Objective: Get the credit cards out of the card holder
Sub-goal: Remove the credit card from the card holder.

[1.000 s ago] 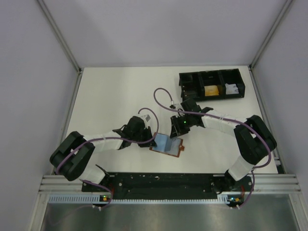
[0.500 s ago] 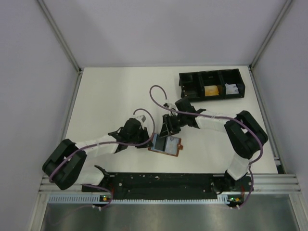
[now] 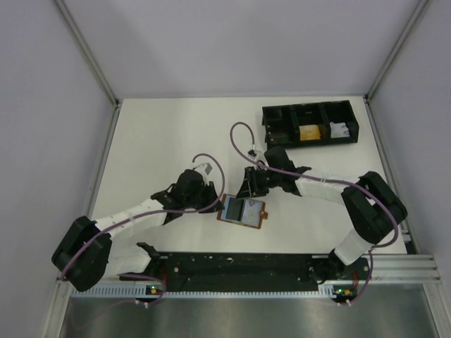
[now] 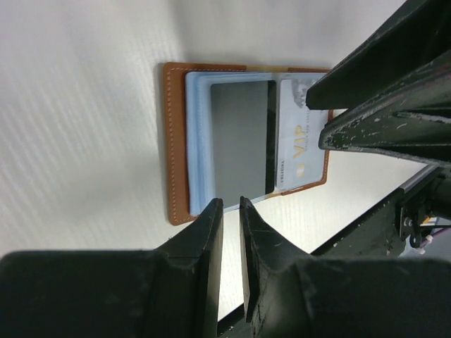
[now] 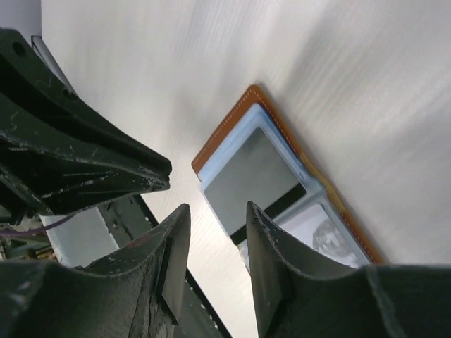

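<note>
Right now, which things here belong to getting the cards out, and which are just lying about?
In the job: brown card holder, grey card, VIP card, left gripper, right gripper.
Lying about: black tray at the back.

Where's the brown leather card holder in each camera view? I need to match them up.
Top external: the brown leather-like folding card holder lies open, low centre on the white table.
Left wrist: upper middle, open, just above the left hand.
Right wrist: centre to lower right, open, beyond the right hand.
Shared landmark: the dark grey card in its light-blue sleeve.
</note>
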